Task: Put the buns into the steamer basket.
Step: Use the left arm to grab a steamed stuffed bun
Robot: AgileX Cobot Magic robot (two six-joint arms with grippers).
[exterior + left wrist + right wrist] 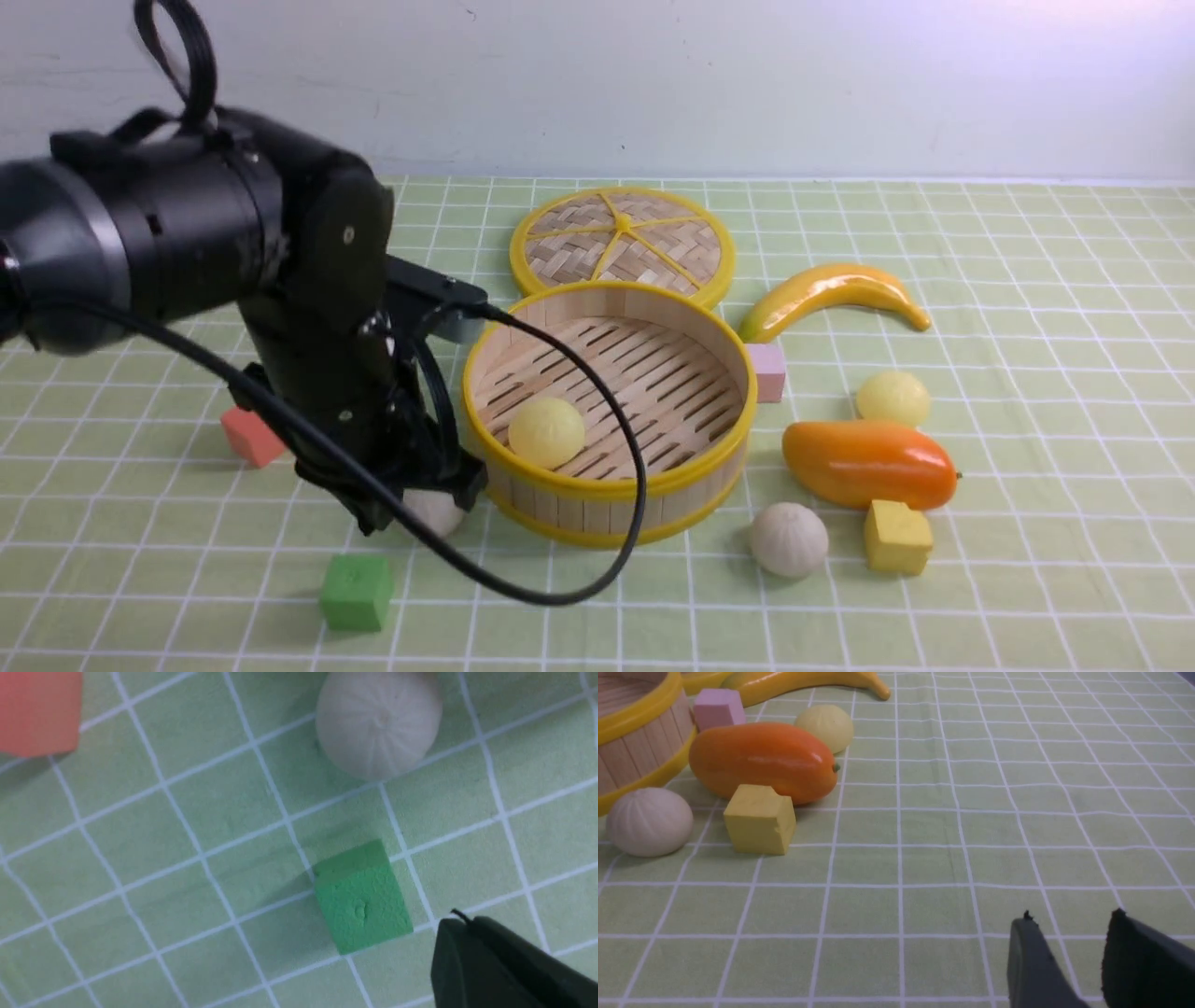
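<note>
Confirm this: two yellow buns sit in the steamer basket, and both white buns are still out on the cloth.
The front view shows only one yellow bun in the steamer basket; the other yellow bun lies on the cloth behind the mango. The right white bun and the left white bun are still out on the cloth.

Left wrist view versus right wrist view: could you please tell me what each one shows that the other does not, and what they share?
Only the left wrist view shows the salmon cube, the green cube, the left-hand off-white bun and the shut left gripper, apart from that bun. Only the right wrist view shows part of the steamer basket, the pink cube, banana, mango, yellow cube, pale yellow bun, right-hand off-white bun and the open, empty right gripper. Both share the green checked cloth.
</note>
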